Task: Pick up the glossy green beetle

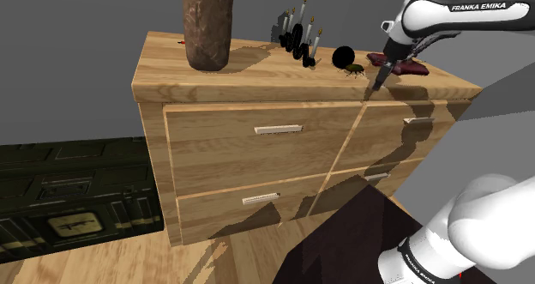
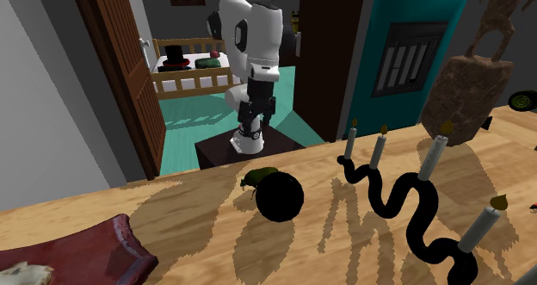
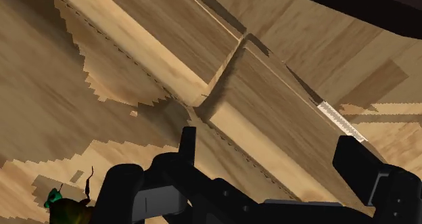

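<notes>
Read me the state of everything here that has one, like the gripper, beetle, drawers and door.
Gripper: jaws open, empty, over the front edge of the dresser.
Green beetle: lying on the dresser top, not held, beside the black ball.
Drawers: shut.
Brown door: open.
Candles: standing in the black wavy holder.

On the wooden dresser point(image 1: 163, 66) you see a black ball point(image 1: 344, 56). To its left in the shoulder view stand a wavy black candleholder point(image 1: 298, 39) and a rough brown block point(image 1: 207, 23); to its right lies a dark red plaque point(image 1: 413, 67).
</notes>
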Controlling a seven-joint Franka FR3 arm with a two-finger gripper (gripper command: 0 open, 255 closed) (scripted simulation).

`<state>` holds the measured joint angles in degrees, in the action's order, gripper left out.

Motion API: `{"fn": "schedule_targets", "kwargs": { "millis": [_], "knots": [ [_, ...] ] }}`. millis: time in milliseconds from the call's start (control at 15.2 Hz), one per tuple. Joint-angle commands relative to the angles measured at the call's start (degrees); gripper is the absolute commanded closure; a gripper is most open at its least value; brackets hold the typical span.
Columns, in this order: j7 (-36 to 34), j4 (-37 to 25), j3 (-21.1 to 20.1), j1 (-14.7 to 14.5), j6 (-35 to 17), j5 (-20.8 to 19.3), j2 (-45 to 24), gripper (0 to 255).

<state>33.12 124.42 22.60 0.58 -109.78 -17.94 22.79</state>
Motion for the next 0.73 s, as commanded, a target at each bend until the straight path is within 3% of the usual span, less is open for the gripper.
{"fn": "schedule_targets", "kwargs": {
  "millis": [0,330,660],
  "knots": [
    [4.9,-3.3,2.3,-0.5,-1.8,0.4,-3.6,0],
    [16.7,-12.6,7.0,-1.7,-5.3,4.4,-13.6,0],
    [29.3,-24.1,10.1,-1.1,-6.9,11.8,-24.9,0]
  ]
}}
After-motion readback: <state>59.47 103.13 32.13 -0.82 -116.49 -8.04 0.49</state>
